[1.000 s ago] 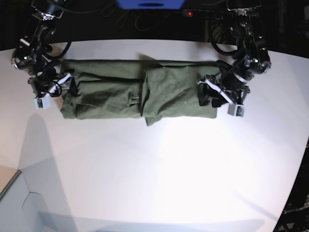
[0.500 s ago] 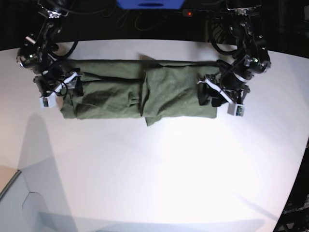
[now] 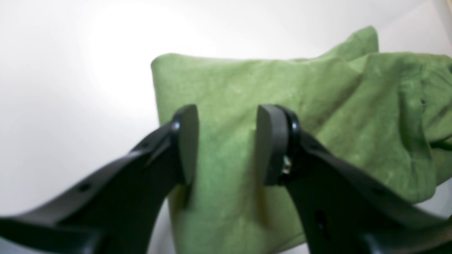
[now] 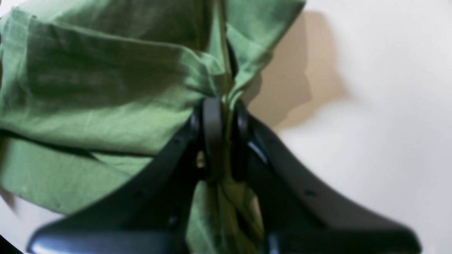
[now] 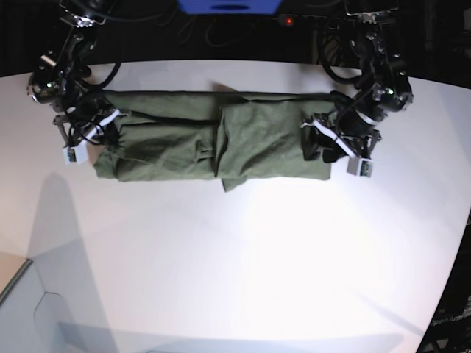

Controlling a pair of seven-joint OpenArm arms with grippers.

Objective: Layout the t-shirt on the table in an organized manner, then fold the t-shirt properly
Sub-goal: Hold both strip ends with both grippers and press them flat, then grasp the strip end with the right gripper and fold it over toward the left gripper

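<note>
A: Since the t-shirt (image 5: pixel 210 144) already lies as a long narrow band across the far part of the surface (image 5: pixel 243 272), how much would you say is done?

B: The layout and the lengthwise folds look finished to me; sleeves are tucked in and a flap overlaps near the middle. What seems left is bringing the two ends together, then tidying.

A: And where does the cloth sit relative to each pincer?

B: The right pincer (image 4: pixel 221 116) is at one end of the band. In its wrist view the jaws are pressed together on a bunched ridge of the t-shirt, with fabric spilling above and below them.

A: And the other end?

B: The left pincer (image 3: pixel 226 141) sits over that end, just inside the corner. Its jaws stand partly apart with flat cloth showing between them; nothing is pinched, as far as I can see. I'd judge it needs to close on that edge before any lift.
</note>
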